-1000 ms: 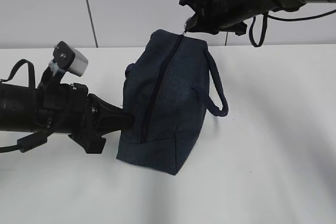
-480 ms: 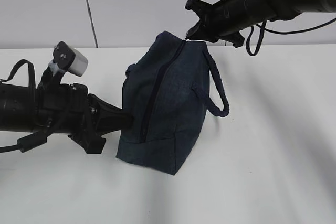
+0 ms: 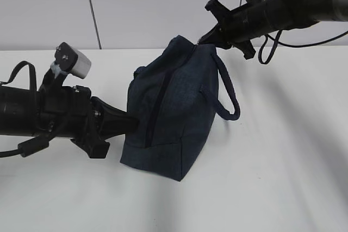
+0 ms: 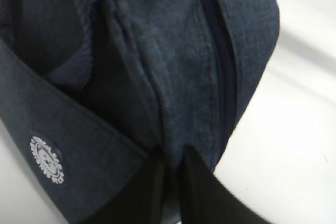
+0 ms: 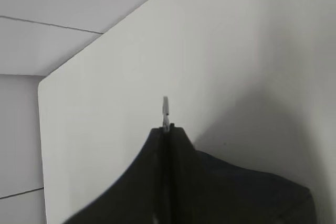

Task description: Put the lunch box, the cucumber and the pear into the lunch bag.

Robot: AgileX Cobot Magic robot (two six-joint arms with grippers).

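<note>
Lunch bag (image 3: 171,110) sitting mid-table, zipper line (image 3: 157,101) running front to back — left gripper (image 4: 170,182) clamping the near end fabric, right gripper (image 3: 209,37) pinching the ring pull (image 5: 165,109) at the far top end.

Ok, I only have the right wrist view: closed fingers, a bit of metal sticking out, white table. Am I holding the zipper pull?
Observer: Apparently. In the exterior view the right gripper sits at the top end of the lunch bag, where the zipper ends.
Operator: Is the zipper open?
Observer: No opening shows along it in either other view.
Operator: And the left arm?
Observer: The left gripper pinches the bag's fabric at its lower end, near the white logo.
</note>
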